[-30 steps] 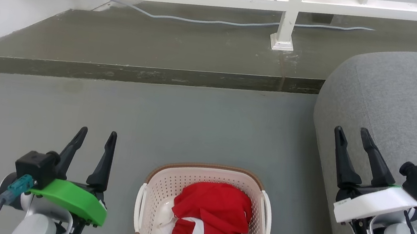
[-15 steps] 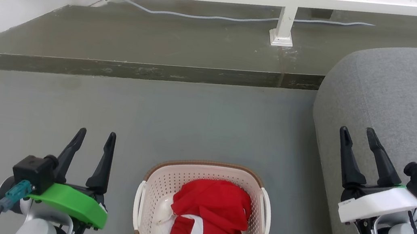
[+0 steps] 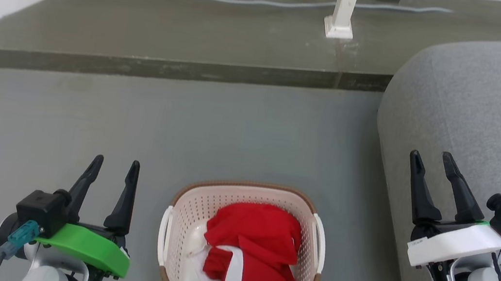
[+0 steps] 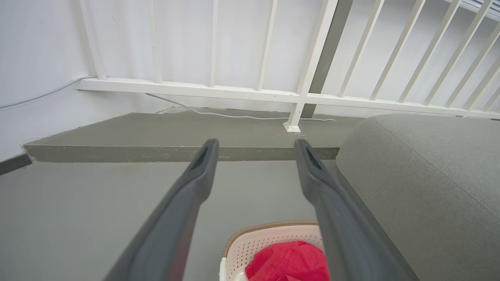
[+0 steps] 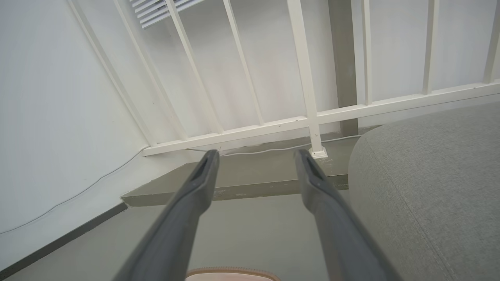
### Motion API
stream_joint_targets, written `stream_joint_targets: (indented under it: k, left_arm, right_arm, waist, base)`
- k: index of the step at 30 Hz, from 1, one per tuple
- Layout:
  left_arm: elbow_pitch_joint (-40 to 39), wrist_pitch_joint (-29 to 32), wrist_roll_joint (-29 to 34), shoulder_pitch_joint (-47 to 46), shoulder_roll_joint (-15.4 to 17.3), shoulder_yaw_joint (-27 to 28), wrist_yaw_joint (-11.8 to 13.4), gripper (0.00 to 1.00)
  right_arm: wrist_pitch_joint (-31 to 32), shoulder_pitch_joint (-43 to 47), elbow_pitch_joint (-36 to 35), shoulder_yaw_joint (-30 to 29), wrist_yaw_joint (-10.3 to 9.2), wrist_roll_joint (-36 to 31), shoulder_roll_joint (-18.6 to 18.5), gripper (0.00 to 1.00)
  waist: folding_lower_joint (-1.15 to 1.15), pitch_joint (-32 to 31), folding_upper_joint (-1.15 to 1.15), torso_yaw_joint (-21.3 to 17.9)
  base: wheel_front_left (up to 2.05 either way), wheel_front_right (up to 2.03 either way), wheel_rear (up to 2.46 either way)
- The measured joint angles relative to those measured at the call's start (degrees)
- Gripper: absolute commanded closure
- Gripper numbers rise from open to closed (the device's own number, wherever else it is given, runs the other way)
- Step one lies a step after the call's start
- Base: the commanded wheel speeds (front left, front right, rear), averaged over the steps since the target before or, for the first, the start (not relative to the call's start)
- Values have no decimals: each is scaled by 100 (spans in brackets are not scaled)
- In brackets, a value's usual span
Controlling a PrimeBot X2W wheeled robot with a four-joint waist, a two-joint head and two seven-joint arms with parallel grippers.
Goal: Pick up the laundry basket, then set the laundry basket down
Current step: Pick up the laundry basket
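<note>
Ahead of me, a white railing (image 4: 187, 89) stands on a raised concrete step (image 3: 171, 41); smooth grey floor (image 3: 184, 121) runs right to a grey fabric sofa (image 3: 481, 104). My left gripper (image 3: 117, 161) and right gripper (image 3: 431, 154) hover with fingers spread and empty, either side of the laundry basket (image 3: 244, 186), which sits on the floor holding red cloth (image 3: 257, 229). The label (image 3: 418, 241) on the right gripper's white mount (image 3: 462, 241) is too small to read.
</note>
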Motion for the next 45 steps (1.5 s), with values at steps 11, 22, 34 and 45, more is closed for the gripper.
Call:
stream_joint_targets:
  k: [11, 22, 34, 45]
  left_arm:
    - [58, 0, 52, -53, -43, -54, -48, 0]
    - [409, 0, 67, -532, -81, -188, -75, 0]
    - [1224, 10, 41, -1192, -80, -305, -98, 0]
    - [1993, 136, -58, -2091, -96, -452, -100, 0]
  right_arm:
    - [0, -72, 92, 7, 0, 11, 22, 0]
    - [0, -437, 391, 47, 0, 63, 13, 0]
    - [0, -862, 1071, 183, 0, 276, 16, 0]
    - [0, -1428, 2002, 542, 0, 501, 58, 0]
  waist:
    - [0, 522, 0, -27]
    - [0, 1177, 0, -24]
    - [0, 1983, 0, 30]
    - [1, 2807, 0, 91]
  base:
    - [0, 0, 0]
    - [0, 0, 0]
    - [0, 0, 0]
    - [0, 0, 0]
